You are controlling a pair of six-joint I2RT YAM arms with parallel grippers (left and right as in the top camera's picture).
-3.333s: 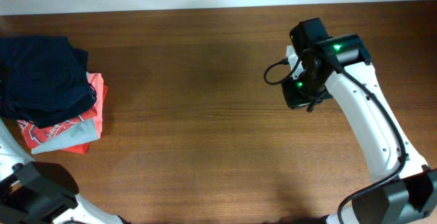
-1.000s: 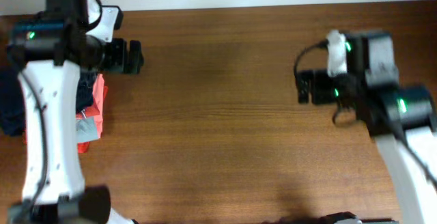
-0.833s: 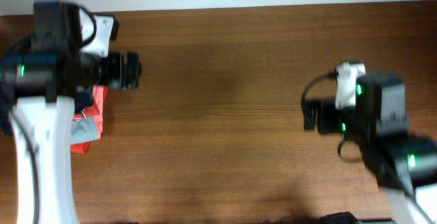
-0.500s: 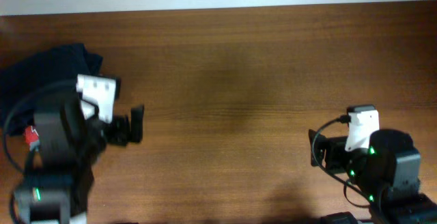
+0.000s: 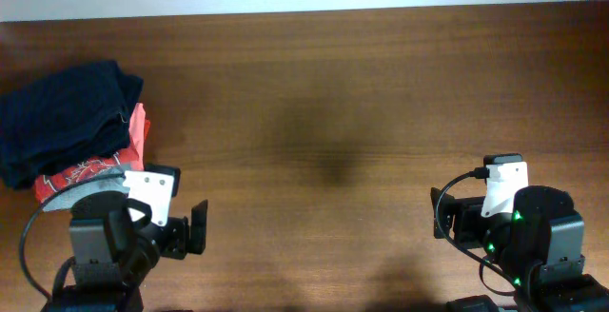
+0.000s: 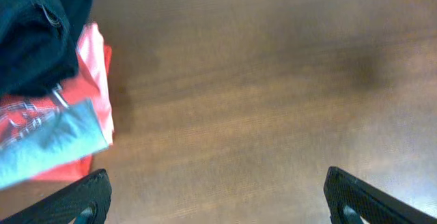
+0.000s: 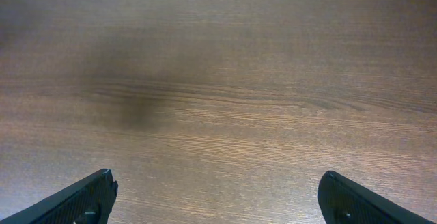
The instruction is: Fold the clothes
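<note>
The clothes lie in a stack at the table's far left. A dark navy garment is on top, over a red printed shirt with a pale grey-blue piece at its near edge. My left gripper is at the near edge, just right of the stack. It is open, with only bare wood between its fingers. My right gripper is at the near right, also open and holding nothing.
The brown wooden table stretches between the two arms, with a faint dark shadow patch near its middle. A white wall strip runs along the far edge.
Both arms have drawn back from the far half of the table to its near edge. The left arm has come off the clothes stack, which now shows mostly. Both grippers have opened.
</note>
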